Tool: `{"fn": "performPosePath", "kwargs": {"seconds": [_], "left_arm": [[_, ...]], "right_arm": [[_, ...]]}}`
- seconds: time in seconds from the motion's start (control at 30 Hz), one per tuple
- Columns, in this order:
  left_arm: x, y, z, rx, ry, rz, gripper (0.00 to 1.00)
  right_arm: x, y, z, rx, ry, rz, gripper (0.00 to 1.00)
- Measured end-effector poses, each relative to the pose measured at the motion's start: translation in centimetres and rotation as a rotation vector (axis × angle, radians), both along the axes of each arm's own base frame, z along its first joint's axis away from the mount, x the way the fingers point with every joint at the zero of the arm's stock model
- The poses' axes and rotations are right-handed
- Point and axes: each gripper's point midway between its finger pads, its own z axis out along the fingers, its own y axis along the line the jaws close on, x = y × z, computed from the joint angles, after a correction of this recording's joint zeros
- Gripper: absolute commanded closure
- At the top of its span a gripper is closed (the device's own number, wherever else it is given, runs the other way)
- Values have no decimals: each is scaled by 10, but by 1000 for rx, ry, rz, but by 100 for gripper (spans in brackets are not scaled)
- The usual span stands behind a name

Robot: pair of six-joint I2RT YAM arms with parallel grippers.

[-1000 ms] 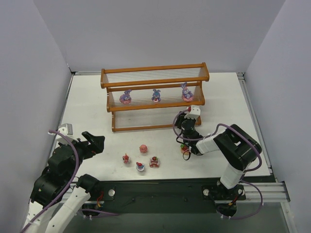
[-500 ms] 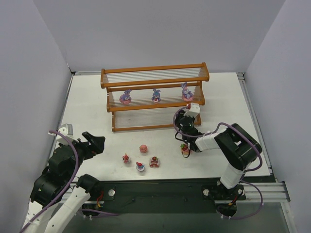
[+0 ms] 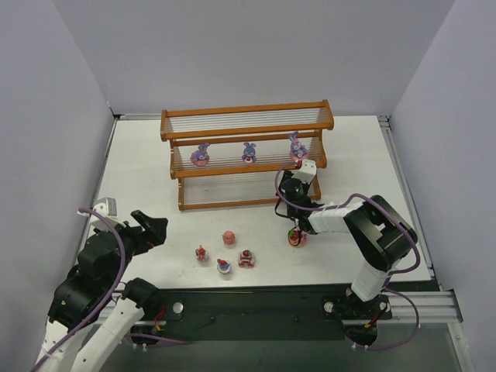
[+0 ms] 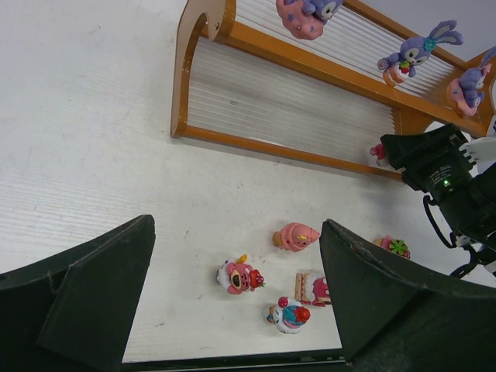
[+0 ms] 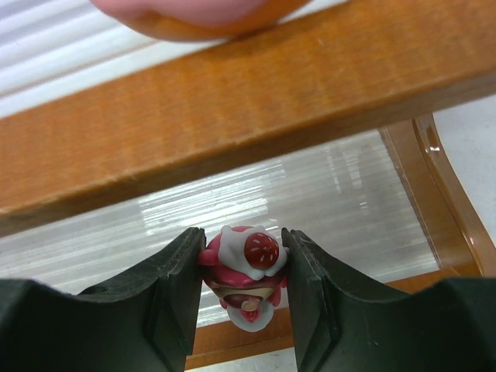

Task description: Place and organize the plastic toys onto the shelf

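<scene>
Holding item one: right pincer point(image 5: 244, 267), closed narrow on a white-iced pink cupcake point(image 5: 246, 252), carried upright between both pads. Location: just in front of the shelf point(image 3: 246, 109), at its right end, level with the lowest tier point(image 5: 325, 194) and under the middle tier's front rail point(image 5: 232, 108). As far as I can judge, the toy is not yet resting on the rods.

Step in hand, my reading: delivery of this cupcake to the lowest tier. The next move calls for a short advance over the near rail, a gentle lowering onto the rods, then a release that does not tip it.

Obstructions: middle rail close overhead; right end post point(image 5: 446, 194) beside the pincer; little room either way.

Already shelved: three purple bunnies point(image 3: 249, 153) on the middle tier, spaced apart.

Awaiting pickup on the desk point(image 3: 139, 163): a loose cluster of four toys point(image 3: 229, 237) near the middle; one red toy point(image 3: 296, 238) beside the right arm.

Left pincer point(image 3: 151, 225): spread wide, carrying nothing, hovering at the near left, well apart from the cluster.
</scene>
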Motion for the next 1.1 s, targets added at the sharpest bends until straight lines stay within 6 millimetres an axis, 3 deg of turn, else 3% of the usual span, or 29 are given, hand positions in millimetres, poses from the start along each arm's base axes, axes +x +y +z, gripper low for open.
{"fn": "performPosePath", "kwargs": {"seconds": [0.2, 0.77, 1.1], "left_arm": [[0, 0, 0, 1, 1, 0, 3], [-1, 1, -2, 6, 10, 3, 3], [0, 1, -4, 8, 18, 4, 3]], "right_arm": [[-4, -3, -8, -8, 29, -9, 96], [3, -20, -16, -17, 57, -41, 82], [6, -20, -16, -28, 62, -30, 53]]}}
